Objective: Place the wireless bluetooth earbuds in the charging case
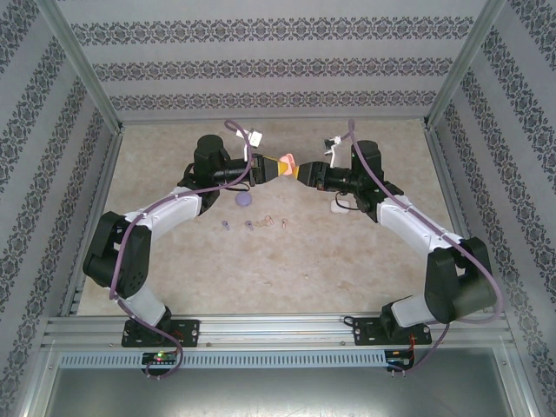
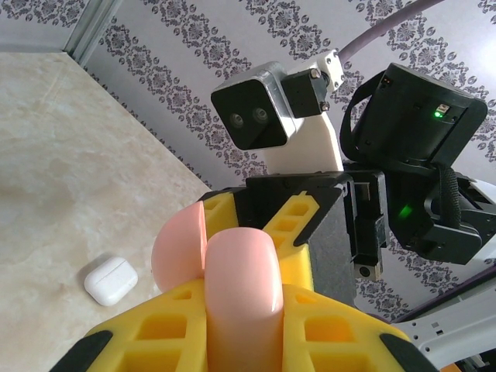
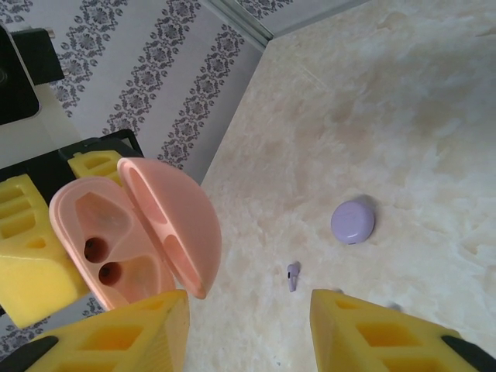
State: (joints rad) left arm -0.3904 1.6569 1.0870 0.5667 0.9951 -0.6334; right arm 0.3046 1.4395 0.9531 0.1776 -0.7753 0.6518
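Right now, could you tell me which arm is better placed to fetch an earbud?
Right. The right gripper is open and empty, with an earbud lying on the table just beyond it. The left gripper is shut on the open case, so it is busy.

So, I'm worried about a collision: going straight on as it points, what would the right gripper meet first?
Probably the open pink charging case, held by the left gripper just ahead of the right gripper, though depth is unclear.
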